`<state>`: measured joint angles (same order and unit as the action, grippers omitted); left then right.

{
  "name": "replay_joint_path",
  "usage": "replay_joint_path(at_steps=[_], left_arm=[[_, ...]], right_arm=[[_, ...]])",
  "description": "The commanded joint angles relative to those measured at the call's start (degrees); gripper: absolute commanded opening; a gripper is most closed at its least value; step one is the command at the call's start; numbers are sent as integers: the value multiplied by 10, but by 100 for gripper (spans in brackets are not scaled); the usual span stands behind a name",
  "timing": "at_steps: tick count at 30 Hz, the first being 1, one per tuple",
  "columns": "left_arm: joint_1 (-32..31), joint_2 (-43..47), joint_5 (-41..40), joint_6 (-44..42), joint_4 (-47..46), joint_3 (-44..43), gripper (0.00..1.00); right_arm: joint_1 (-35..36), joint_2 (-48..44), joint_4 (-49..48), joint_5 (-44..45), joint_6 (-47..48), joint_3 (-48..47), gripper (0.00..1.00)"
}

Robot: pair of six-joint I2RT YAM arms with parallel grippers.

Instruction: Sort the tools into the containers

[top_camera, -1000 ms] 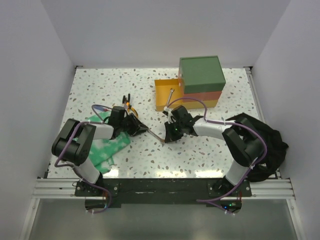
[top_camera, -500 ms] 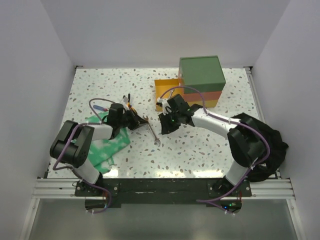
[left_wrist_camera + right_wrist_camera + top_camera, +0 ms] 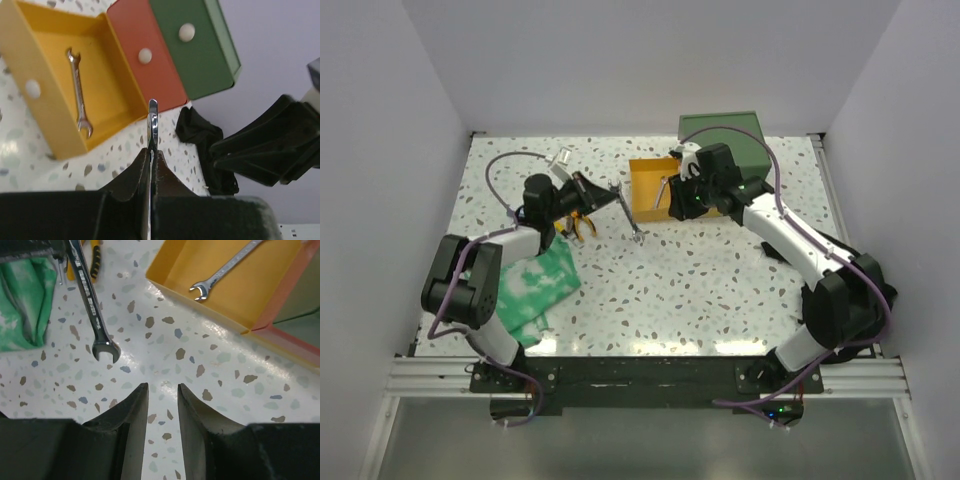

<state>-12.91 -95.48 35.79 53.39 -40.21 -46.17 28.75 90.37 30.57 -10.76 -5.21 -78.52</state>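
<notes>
**While the stored wrench lies in the yellow drawer, the held wrench waits beside it**

As the top camera shows it, the left gripper pinches the held wrench by one end. The tool slants down over the table, just left of the open yellow drawer. The right gripper hovers over that drawer. The pliers lie on the table near the left arm, so they are not yet sorted.

From the left wrist, the held wrench shows edge-on, pressed between the two fingers. It points toward the drawers; the red-orange drawer and the green drawer are closed.

From the right wrist, the fingers stand apart with only bare table between them, and they hold nothing. The open end of the held wrench hangs up and left of them, outside the drawer wall.

I judge that the step in hand is bringing this second wrench to the yellow drawer. The next move calls for carrying it over the wall to the free floor beside the stored wrench, and only then parting the left fingers. The right arm is close and should give room.
</notes>
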Motion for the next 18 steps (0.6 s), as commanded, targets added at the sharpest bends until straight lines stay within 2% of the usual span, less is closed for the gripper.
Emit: replay_joint_path(at_steps=[1, 9, 15, 16, 17, 18], left_arm=[[0, -85, 24, 55, -108, -137, 0], [-20, -272, -30, 29, -28, -359, 0], [-41, -346, -55, -7, 14, -429, 1], [-41, -347, -61, -3, 20, -429, 7], [-41, -348, -64, -2, 26, -428, 25], [-41, -342, -63, -7, 31, -426, 33]], right_arm=[[-25, -5, -7, 18, -6, -26, 34], [-41, 8, -2, 16, -3, -39, 35], [-48, 13, -15, 14, 6, -95, 36], [-52, 14, -19, 9, 5, -115, 36], [-54, 15, -23, 7, 2, -129, 36], [-56, 20, -25, 2, -1, -144, 36]])
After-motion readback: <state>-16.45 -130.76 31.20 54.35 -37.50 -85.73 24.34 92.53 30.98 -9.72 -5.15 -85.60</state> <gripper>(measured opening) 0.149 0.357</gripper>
